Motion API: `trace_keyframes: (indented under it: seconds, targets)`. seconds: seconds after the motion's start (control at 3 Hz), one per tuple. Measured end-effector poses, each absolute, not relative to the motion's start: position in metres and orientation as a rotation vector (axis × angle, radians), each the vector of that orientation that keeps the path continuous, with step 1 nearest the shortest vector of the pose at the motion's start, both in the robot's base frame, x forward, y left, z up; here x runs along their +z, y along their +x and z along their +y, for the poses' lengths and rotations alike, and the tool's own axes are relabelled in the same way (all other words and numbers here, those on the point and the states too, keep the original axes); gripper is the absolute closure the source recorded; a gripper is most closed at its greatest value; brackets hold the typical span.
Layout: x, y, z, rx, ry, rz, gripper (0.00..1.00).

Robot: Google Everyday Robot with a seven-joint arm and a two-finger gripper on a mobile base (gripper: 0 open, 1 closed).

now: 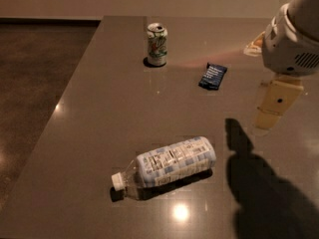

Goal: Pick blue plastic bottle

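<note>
The blue plastic bottle lies on its side on the dark table, near the front. It is clear, with a pale blue-and-white label, and its white cap points to the front left. My gripper hangs at the right side of the view under the white arm housing. It is above the table, to the right of the bottle and farther back, well apart from it, and holds nothing that I can see. Its shadow falls on the table to the bottle's right.
A green-and-white soda can stands upright at the back of the table. A small dark blue flat packet lies to its right. The table's left edge runs diagonally, with darker floor beyond it.
</note>
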State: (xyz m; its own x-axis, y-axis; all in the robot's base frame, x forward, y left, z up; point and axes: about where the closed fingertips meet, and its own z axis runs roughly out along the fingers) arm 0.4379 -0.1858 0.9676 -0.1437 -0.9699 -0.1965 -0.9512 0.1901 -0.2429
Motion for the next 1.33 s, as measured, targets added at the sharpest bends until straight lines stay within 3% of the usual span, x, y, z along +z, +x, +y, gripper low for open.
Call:
trace_keyframes:
  seconds: [0.67,1.33]
  targets:
    - [0.933,0.411,-0.114,-0.017,-2.108,1.944,0.00]
    - [0.900,0.396,-0.073,0.006,-2.330,1.799,0.00]
